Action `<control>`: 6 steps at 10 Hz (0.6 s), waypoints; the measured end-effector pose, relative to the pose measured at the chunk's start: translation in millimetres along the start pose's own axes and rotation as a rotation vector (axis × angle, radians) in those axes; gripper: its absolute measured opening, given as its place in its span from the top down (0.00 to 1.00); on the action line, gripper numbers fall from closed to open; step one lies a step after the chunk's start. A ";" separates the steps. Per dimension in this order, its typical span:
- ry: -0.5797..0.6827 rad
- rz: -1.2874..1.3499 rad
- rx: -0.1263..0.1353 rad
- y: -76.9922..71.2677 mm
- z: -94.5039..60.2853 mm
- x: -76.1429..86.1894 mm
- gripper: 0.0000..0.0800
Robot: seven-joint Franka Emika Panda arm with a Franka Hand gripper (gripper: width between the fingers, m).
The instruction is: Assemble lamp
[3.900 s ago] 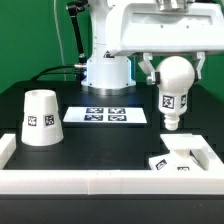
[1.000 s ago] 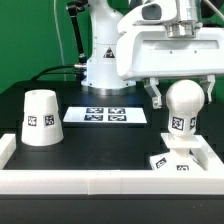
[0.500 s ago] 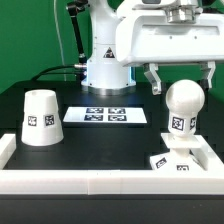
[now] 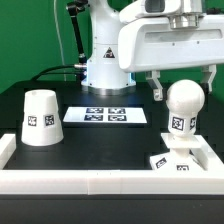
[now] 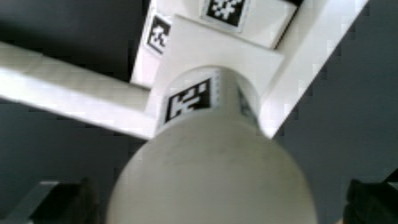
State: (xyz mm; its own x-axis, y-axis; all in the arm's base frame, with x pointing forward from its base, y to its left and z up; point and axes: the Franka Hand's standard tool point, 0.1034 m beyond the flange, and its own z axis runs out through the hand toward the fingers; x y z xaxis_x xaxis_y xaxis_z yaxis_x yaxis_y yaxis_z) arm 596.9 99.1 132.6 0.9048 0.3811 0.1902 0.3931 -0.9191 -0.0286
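Gripper (image 4: pixel 185 90): jaws spread wide, one finger each side of the bulb's head, neither touching; bulb (image 4: pixel 183 104): upright, stem seated on the base (image 4: pixel 176 161), at the exterior view's right, near side; shade (image 4: pixel 40 117): exterior view's left, well apart; marker board (image 4: pixel 105 115): between, farther back.

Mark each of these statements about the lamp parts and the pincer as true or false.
1. The bulb stands upright on the base. True.
2. The pincer is shut on the bulb. False: it is open, with a finger on either side of the bulb's ball and clear of it.
3. The shade sits over the bulb. False: it stands alone on the table, at the exterior view's left.
4. The marker board lies between the shade and the bulb. True.
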 end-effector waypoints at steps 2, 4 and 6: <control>-0.112 0.003 0.037 -2.6 1.6 0.5 0.13; -0.155 0.001 0.051 -0.5 2.3 9.5 0.13; -0.151 -0.001 0.050 1.1 5.4 9.8 0.13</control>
State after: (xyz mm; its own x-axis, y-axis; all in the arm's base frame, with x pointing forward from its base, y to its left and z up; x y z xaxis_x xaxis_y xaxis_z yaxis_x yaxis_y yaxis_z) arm 607.1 102.4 129.1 0.9173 0.3961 0.0409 0.3982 -0.9140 -0.0784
